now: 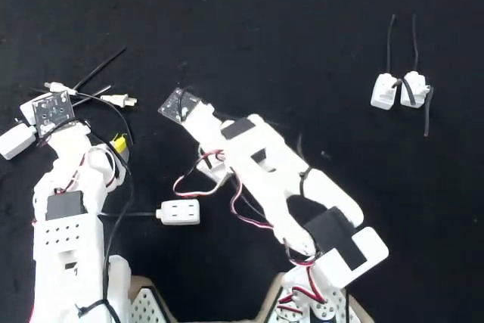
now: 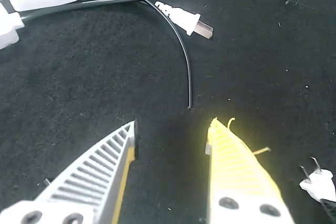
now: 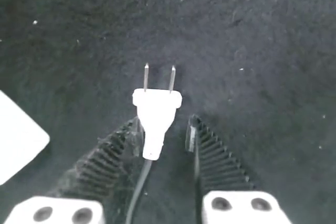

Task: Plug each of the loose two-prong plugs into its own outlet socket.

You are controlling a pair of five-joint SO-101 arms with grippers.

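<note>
Right gripper [image 3: 163,127]: jaws spread around a white plug [image 3: 156,113]. The plug lies flat on the black counter [image 3: 262,35], prongs pointing away from the gripper and its cord running back between the fingers. One finger [image 3: 113,153] sits right against the plug body; the other finger [image 3: 210,150] stands off it with a gap. Not pinched. A white slab [image 3: 16,140] is cut off at the left edge of that view; can't tell what it is.

Left gripper [image 2: 173,127]: jaws wide apart over bare counter, nothing between them. High view puts it at left centre [image 1: 117,145], by its yellow finger. A loose plug [image 2: 184,19] lies in the upper middle of the left wrist view, well apart from the fingers; in the high view it is upper left [image 1: 121,100]. A thin black cord [image 2: 181,51] curves down and ends just ahead of the fingertips. A corner plug [image 2: 317,182] shows at the lower right edge, prongs up; can't tell if it is the one by the right gripper.

High view: socket [image 1: 180,212] lies lower centre, between the arms, nothing plugged in. The right arm [image 1: 265,164] slants from lower right up toward centre. Upper right, a white block [image 1: 384,92] and a second block [image 1: 414,87] sit side by side with black cords. A white box [image 1: 15,140] is at the far left edge.
</note>
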